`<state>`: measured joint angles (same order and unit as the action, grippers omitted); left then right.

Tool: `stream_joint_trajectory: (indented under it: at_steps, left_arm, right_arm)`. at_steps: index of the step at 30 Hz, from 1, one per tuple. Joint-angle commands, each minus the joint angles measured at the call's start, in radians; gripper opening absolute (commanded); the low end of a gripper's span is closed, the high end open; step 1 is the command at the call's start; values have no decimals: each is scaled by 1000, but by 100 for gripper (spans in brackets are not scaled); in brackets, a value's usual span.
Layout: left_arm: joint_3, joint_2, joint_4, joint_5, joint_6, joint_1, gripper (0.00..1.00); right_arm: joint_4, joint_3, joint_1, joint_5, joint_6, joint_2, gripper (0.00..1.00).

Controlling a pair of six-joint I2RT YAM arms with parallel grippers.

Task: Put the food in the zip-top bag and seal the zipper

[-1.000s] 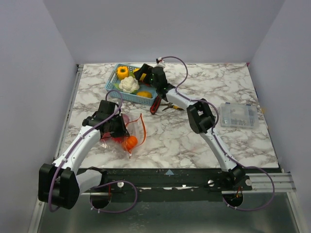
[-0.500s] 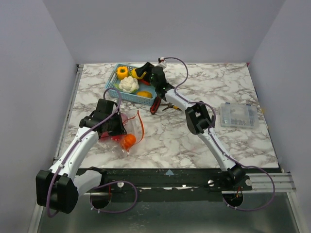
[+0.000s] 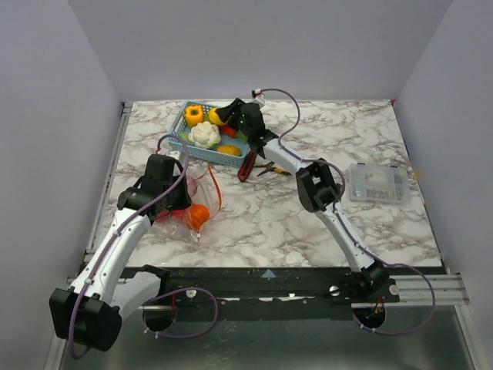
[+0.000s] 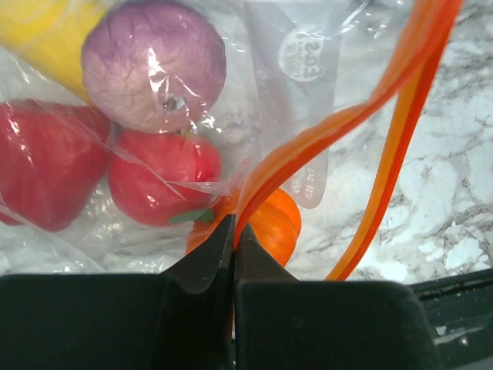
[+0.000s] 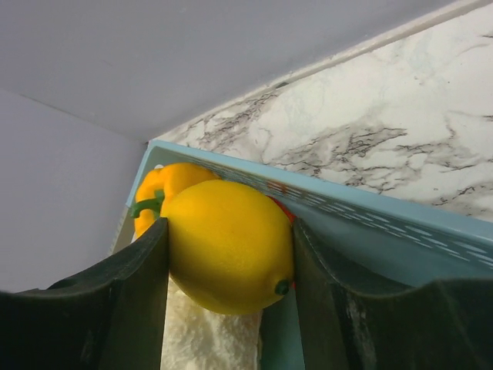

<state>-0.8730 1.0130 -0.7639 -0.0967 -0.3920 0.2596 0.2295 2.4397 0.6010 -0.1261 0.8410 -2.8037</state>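
The zip-top bag (image 3: pixel 181 220) lies on the near-left of the table with its mouth lifted. My left gripper (image 4: pixel 233 231) is shut on its red-orange zipper (image 4: pixel 400 116), and the mouth gapes to the right. Food inside the bag (image 4: pixel 308 69): a purple onion (image 4: pixel 154 62), two red pieces (image 4: pixel 158 173), an orange fruit (image 4: pixel 281 227) and something yellow (image 4: pixel 46 31). My right gripper (image 5: pixel 231 231) is over the blue basket (image 3: pixel 179 137), shut on a yellow lemon (image 5: pixel 227 247), with both fingers against its sides. A yellow pepper (image 5: pixel 166 189) and a white cauliflower (image 3: pixel 204 134) remain in the basket.
Yellow-handled pliers (image 3: pixel 248 166) lie just right of the basket, under the right arm. A clear plastic box (image 3: pixel 376 183) sits at the right side. An orange-yellow piece (image 3: pixel 228 149) lies in the basket's near corner. Grey walls enclose the table on three sides.
My right gripper's fingers have closed in on the lemon at the basket. My left arm has pulled the bag's mouth up and to the left, dragging the orange fruit with it.
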Motion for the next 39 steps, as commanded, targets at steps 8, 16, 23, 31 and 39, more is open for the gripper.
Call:
stream_joint_trajectory:
  at_steps: [8, 16, 23, 31, 39]
  left_arm:
    - [60, -149, 112, 28, 88, -2, 0]
    - [63, -158, 118, -28, 100, -16, 0]
    - [68, -165, 119, -38, 107, -28, 0]
    - [64, -170, 104, 1, 88, -34, 0]
    - [75, -211, 122, -36, 88, -34, 0]
  right_arm:
    - [-23, -379, 11, 42, -138, 454, 0]
    - [17, -829, 55, 113, -208, 810, 0]
    - [78, -1188, 152, 118, -207, 1100, 0]
    - [42, -1368, 259, 99, -260, 1341, 0]
    - [7, -1367, 398, 32, -359, 1316, 0]
